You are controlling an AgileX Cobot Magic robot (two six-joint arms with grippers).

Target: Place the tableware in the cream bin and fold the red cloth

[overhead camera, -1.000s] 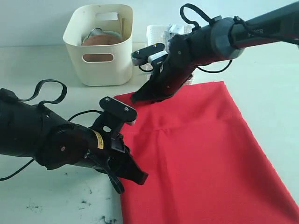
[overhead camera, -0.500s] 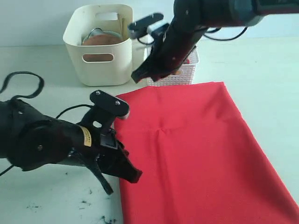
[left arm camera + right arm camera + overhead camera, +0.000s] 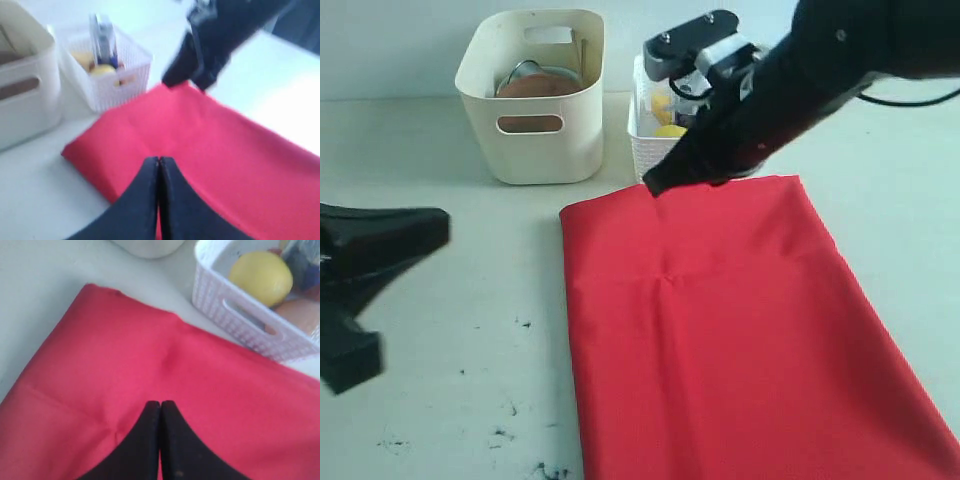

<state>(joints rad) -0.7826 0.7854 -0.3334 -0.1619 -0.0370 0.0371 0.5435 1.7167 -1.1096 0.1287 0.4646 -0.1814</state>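
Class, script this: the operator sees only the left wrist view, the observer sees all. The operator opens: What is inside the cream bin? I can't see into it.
Observer: Exterior view shows a brown plate and a metal rim in the bin.
Operator: Is the right pincer holding the cloth?
Observer: No. Its wrist view shows the right pincer shut, nothing between its jaws.
Operator: Where is my arm?
Observer: Exterior view: the left arm, blurred, over bare table left of the cloth.

The left gripper (image 3: pixel 159 161) pulled back toward 9 o'clock, off the red cloth (image 3: pixel 720 320). The right gripper (image 3: pixel 655 187) moved toward 2 o'clock.
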